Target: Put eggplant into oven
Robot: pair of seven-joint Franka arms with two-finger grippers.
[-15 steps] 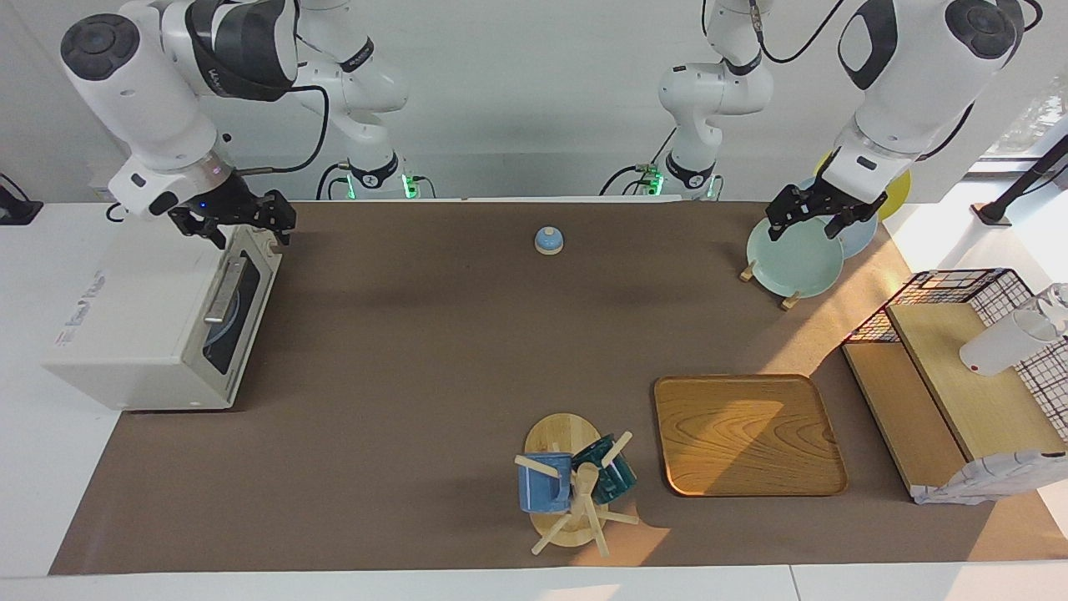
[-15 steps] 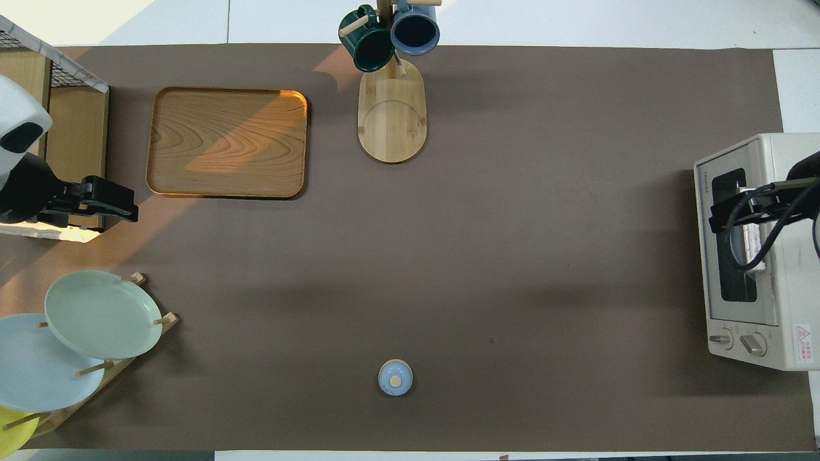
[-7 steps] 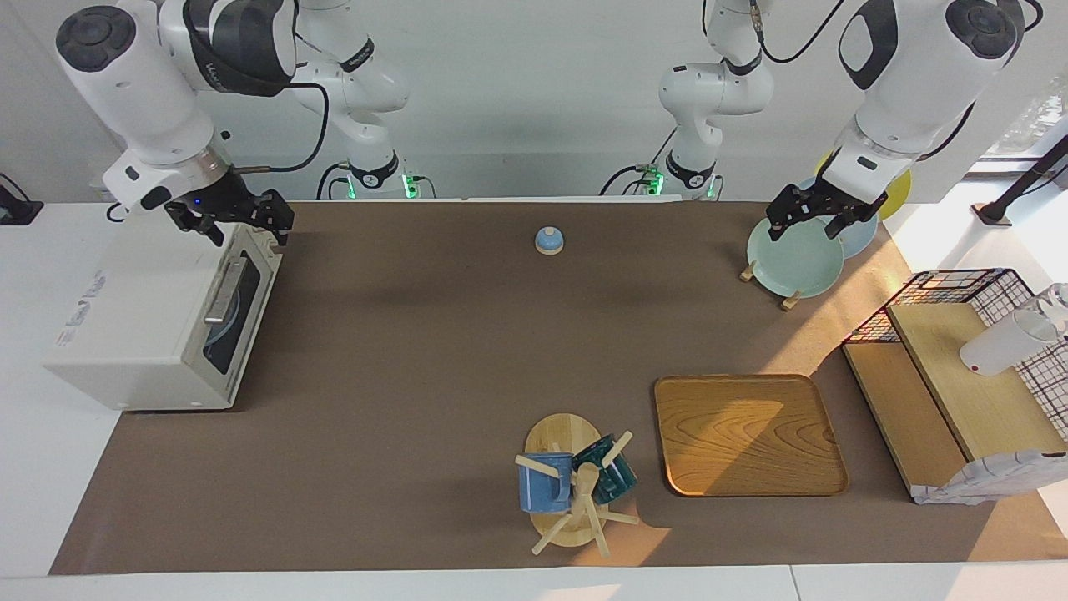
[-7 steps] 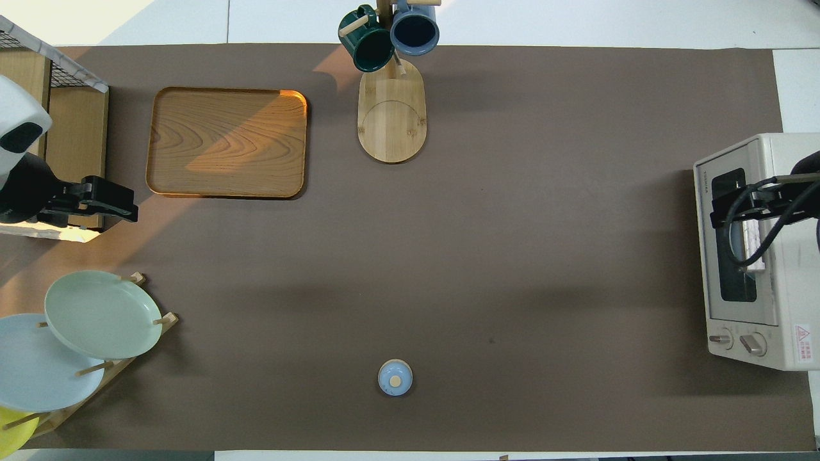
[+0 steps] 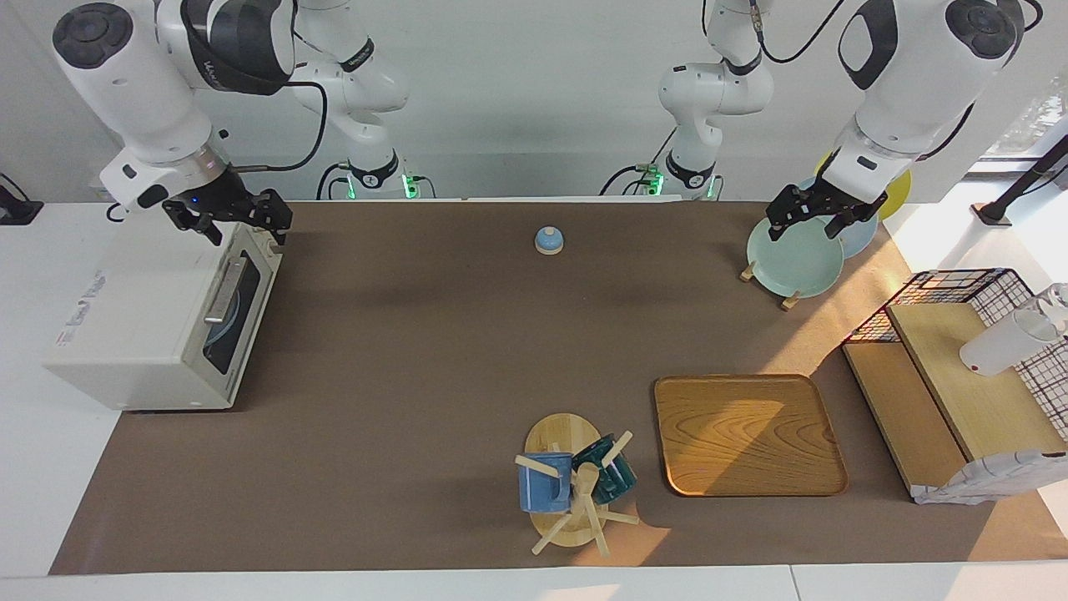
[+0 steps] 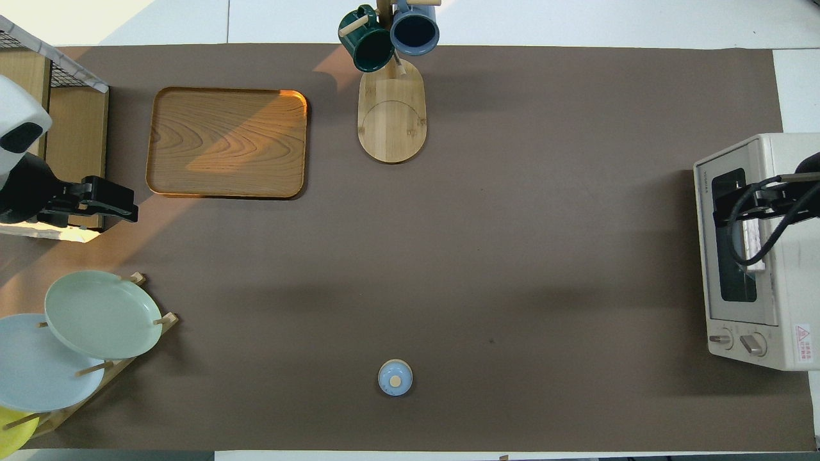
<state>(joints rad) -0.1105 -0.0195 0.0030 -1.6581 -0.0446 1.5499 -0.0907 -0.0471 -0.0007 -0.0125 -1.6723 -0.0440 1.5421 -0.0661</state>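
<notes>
At the far left of the facing view sits the oven (image 5: 158,321), cream-white, its dark glass door shut and the bar handle across it. The eggplant does not show in either view, so where it lies cannot be told. Up in the upper left, the right arm bends down from its raised shoulder, wrist angled toward the table's middle, and the right gripper (image 5: 238,219) hangs over the oven's door side, near the handle, fingers spread wide and holding nothing. Moving along to the upper middle, a small blue bell (image 5: 548,240) stands alone on the brown mat. Lower centre, a mug tree (image 5: 576,492) carries a blue and a dark green mug, with a wooden tray (image 5: 747,434) beside it. Upper right now: the left arm slopes down with its forearm tilted inward, and the left gripper (image 5: 822,219) hovers between the plate rack and the wooden tray, jaws wide, empty.
</notes>
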